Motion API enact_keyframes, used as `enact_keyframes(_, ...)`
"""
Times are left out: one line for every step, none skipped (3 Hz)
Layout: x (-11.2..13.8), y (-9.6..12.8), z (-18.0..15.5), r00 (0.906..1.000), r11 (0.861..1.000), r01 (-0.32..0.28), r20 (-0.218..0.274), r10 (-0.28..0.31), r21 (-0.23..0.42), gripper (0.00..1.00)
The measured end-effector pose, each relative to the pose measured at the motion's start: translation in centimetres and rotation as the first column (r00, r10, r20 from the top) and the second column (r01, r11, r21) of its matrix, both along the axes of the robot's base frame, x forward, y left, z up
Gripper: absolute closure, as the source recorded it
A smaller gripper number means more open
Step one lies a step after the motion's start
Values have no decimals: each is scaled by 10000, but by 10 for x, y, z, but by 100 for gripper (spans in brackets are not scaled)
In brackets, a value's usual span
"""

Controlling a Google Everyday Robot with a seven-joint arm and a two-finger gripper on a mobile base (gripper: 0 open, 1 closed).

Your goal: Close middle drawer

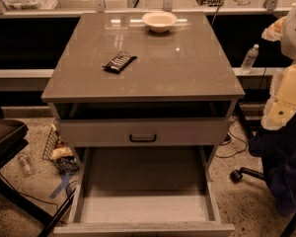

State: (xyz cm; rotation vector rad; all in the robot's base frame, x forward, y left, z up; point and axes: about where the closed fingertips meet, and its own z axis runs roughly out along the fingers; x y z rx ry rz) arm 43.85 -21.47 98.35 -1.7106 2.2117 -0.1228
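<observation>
Wide light-grey shallow-tray middle drawer (143, 209) stands far extended below the grey tabletop (187, 68) — likely light, rigid, free-sliding; push its front panel squarely. The gripper is partly in view at the right edge — open.

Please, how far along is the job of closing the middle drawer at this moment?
Done: nothing yet. The middle drawer is pulled far out toward the camera, with its shallow grey tray exposed below the upper drawer. In hand: nothing. The gripper is partly in view at the right edge, and nothing touches the drawer's front. Left: bring the gripper to that front and push the drawer fully in.
</observation>
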Motion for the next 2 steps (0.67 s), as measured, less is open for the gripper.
enact_keyframes(0, 0, 0, 10000, 10000, 0, 2, 0, 0, 0)
enact_keyframes(-4, -2, -13, 9999, 9999, 155, 70, -155, 70, 0)
